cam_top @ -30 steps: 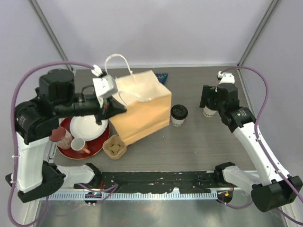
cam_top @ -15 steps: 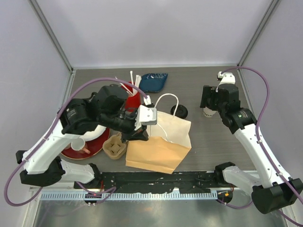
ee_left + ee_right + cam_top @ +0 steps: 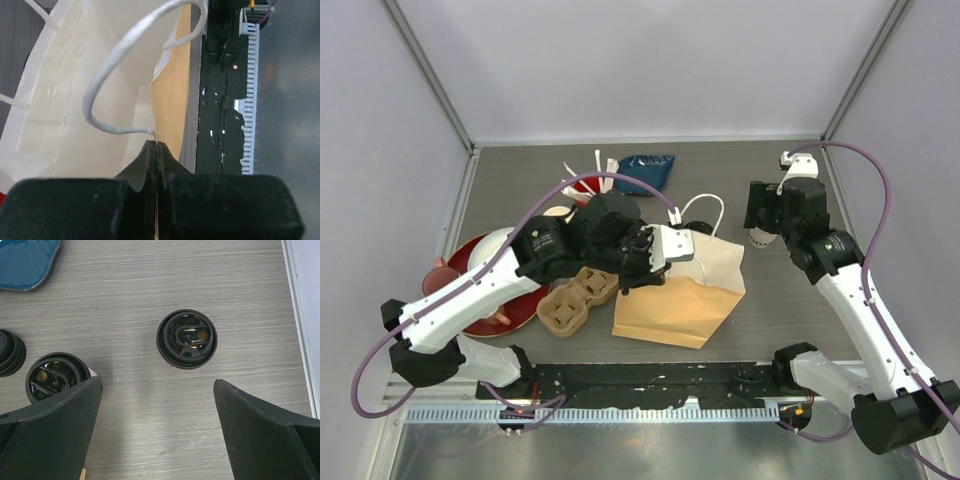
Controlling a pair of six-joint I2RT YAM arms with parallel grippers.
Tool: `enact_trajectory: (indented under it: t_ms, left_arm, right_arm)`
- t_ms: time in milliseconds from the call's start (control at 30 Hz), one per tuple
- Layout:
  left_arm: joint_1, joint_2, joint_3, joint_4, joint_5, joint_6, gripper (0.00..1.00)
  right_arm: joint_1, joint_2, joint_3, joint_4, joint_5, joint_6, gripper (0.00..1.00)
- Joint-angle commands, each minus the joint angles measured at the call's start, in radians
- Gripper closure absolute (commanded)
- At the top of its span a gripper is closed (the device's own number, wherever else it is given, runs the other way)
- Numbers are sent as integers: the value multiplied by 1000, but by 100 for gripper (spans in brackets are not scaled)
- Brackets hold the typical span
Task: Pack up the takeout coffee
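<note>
You are in the set-up for the first cup: nothing is packed yet, as far as these views show. Your left pincer (image 3: pixel 156 152) is pressed together on the rim of the brown paper bag (image 3: pixel 685 300), just below where its white handle (image 3: pixel 125 65) is glued in. From above, the bag looks upright, with its mouth open upward. Your right pincer (image 3: pixel 157 385) is spread wide and holds nothing. It hangs over a black-lidded coffee cup (image 3: pixel 186 338) that stands upright near the right back of the worktop, well apart from the bag. A second cup (image 3: pixel 55 377) stands just beside the bag's far corner, half hidden behind one finger. The pulp cup carrier (image 3: pixel 575 297) lies bare to the left of the bag. I judge the next move is yours on the left: open the pincer to let go of the bag's rim, then go to the pulp cup carrier. There is no need to use the left pincer to raise the rim: the mouth already gapes upward.
</note>
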Motion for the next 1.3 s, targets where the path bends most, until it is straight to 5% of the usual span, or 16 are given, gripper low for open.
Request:
enact_trajectory:
  t_ms: [0, 300, 500, 633, 800, 967, 1100, 1267]
  left_arm:
    - [-3, -49, -77, 213, -33, 1, 100]
    - [-3, -107, -313, 356, 50, 21, 100]
    - [-3, -130, -341, 333, 27, 57, 100]
    - [-3, -141, -283, 261, 28, 78, 44]
    - [-3, -141, -116, 114, 18, 81, 21]
    - [0, -164, 23, 17, -248, 48, 8]
    - [106, -187, 17, -78, -398, 8, 9]
    - [385, -207, -109, -188, -291, -15, 37]
  right_arm:
    - [-5, -48, 28, 27, -25, -11, 2]
    - [-5, -85, 36, -9, -42, -3, 2]
    - [-4, -97, 44, -30, -53, 3, 2]
    - [-4, -99, 50, -39, -62, 2, 2]
    - [-4, -90, 61, -45, -88, 3, 2]
    - [-4, -83, 93, -75, -114, 5, 2]
    - [-4, -93, 139, -102, -143, -4, 3]
    - [-4, -102, 160, -114, -191, -20, 3]
